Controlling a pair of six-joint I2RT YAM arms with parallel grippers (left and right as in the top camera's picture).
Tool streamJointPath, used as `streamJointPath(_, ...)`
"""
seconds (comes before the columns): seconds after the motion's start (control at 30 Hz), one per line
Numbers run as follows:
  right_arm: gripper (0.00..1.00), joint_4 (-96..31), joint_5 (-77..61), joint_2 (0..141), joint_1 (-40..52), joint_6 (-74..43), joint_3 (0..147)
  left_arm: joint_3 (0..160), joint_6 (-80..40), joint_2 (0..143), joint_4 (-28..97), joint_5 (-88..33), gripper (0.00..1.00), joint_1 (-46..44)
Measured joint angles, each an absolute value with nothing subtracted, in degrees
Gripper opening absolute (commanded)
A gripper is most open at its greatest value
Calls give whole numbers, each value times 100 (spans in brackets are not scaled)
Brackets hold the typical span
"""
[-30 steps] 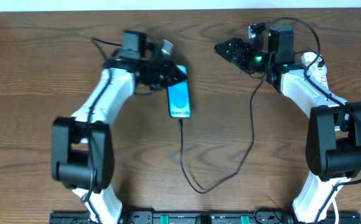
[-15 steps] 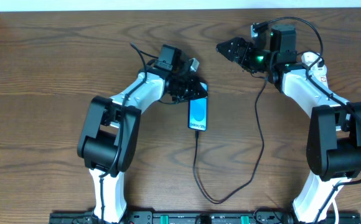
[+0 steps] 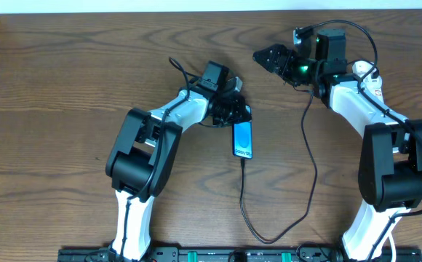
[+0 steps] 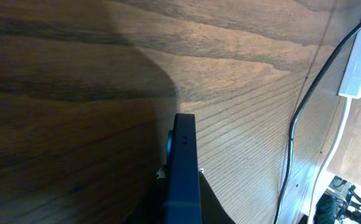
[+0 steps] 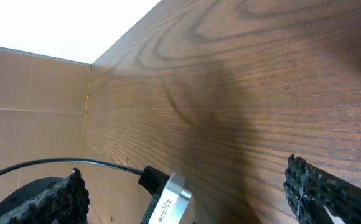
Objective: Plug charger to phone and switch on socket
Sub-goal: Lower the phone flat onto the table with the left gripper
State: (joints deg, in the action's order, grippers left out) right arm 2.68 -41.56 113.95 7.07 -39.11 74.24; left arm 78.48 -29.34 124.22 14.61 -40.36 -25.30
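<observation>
1. Wood table fills the scene. Nearest, the charger sags in a loop by the near edge. One leg rises to the phone, and the other runs far-right toward the socket.
2. The phone sits at centre, screen up, its long axis running near to far with a slight lean. Its port end points near, and the plug looks seated there.
3. The left gripper is clamped on the phone's far end. I cannot tell whether the phone rests on the table.
4. The right gripper hovers farther off, right of centre, with its fingers spread wide and holding nothing.
5. The socket lies far right, mostly hidden under the right arm. Its switch cannot be made out.
6. Risks:
   - Any further pull on the phone could drag the loop taut and work the plug loose.
   - The right arm, reaching for the switch, could snag the charger leg that runs close beside it.
</observation>
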Motion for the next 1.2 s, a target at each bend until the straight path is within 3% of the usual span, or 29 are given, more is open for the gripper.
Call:
streamJointPath(0.13,99,200,-4156,11395,707,-3854,7424,7848,-3006,12429,1433,-4036,8,-2534)
streamJointPath(0.17,99,187,-4156,11395,707,-3848,7424,7848,-3009,12431,1424,-4036,13,-2534)
streamJointPath(0.2,99,185,-4154,11395,707,-3844,7424,7848,-3004,12431,1417,-4036,30,-2534)
streamJointPath(0.27,99,176,-4154,11395,707,-3830,7424,7852,-3022,12436,1385,-4110,47,-2534)
streamJointPath(0.37,99,172,-4154,11395,707,-3828,7424,7955,-3063,12431,1345,-4209,58,-2545)
streamJointPath(0.93,99,143,-4154,11395,707,-3828,7424,8029,-3133,12418,1339,-4305,75,-2567)
streamJointPath(1.2,99,78,-4154,11395,707,-3828,7424,8093,-3133,12328,1516,-3754,76,-2585)
